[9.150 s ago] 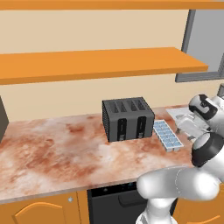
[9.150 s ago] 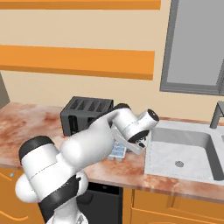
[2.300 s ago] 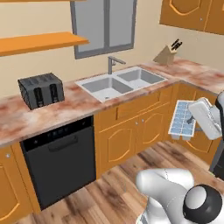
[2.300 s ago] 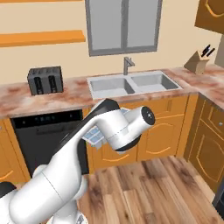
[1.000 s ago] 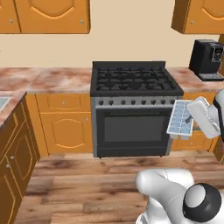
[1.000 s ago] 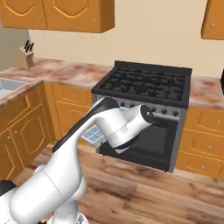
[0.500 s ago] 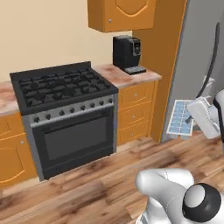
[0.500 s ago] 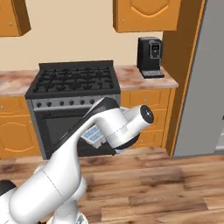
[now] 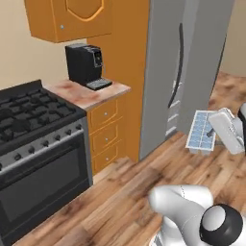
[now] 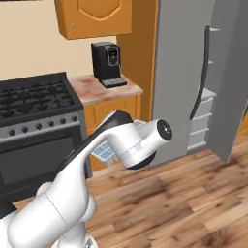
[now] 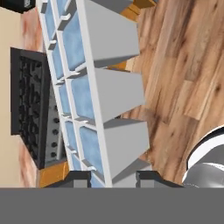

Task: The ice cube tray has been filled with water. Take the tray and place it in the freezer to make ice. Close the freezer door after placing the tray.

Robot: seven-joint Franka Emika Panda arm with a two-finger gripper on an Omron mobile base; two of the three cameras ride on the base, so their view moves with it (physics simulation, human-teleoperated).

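Observation:
The pale-blue ice cube tray (image 9: 200, 131) with its white rim hangs tilted over the wood floor, and my gripper (image 9: 213, 136) is shut on its right end. In the hand view the tray (image 11: 83, 96) runs up from between my two fingertips (image 11: 77, 178), seen nearly edge on. A corner of the tray (image 10: 103, 150) peeks out behind my arm. The tall grey freezer (image 9: 166, 72) stands just beyond the tray. Its right-hand freezer door (image 9: 207, 67) is swung open, with pale shelves (image 10: 205, 95) showing inside.
A black stove (image 9: 33, 125) fills the left. A black coffee machine (image 9: 85, 65) sits on the short counter (image 9: 91, 95) beside an orange cabinet column (image 9: 126, 57). Wood floor (image 9: 120, 192) lies open in front of the freezer.
The whole scene has swung left as the base turned: the stove slid aside and the freezer came into front view. The tray stays in my gripper at the same place.

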